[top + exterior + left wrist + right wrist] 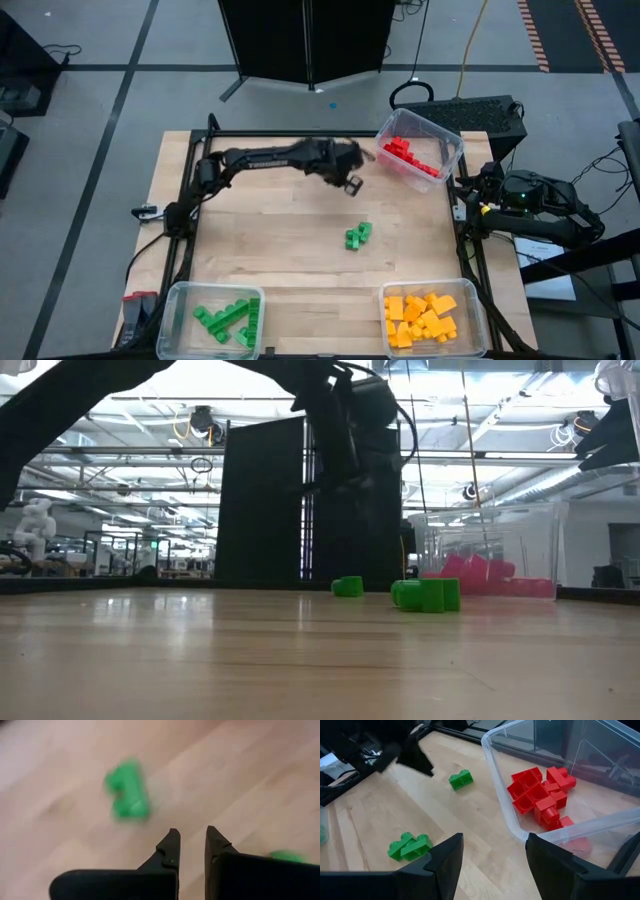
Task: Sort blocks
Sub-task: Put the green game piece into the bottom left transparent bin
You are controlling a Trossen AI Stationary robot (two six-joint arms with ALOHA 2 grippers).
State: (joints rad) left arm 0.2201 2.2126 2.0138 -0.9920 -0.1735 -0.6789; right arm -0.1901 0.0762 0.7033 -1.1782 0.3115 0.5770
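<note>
left gripper (pixel 352 184) fingers closed, empty, above desk (pixel 280 250) | open before descending on loose green blocks (pixel 357 235) | right gripper (pixel 492 851) parked, open

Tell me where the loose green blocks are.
In the high view, the loose green blocks lie on the bare table right of centre, below the left gripper.

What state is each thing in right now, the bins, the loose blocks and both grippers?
Red bin: holds red blocks.
Green bin: partly filled.
Orange bin: holds orange blocks.
Loose green blocks: unsorted on the table.
Left gripper: shut, empty, above the table.
Right gripper: open, empty, parked at the table's right edge.
</note>
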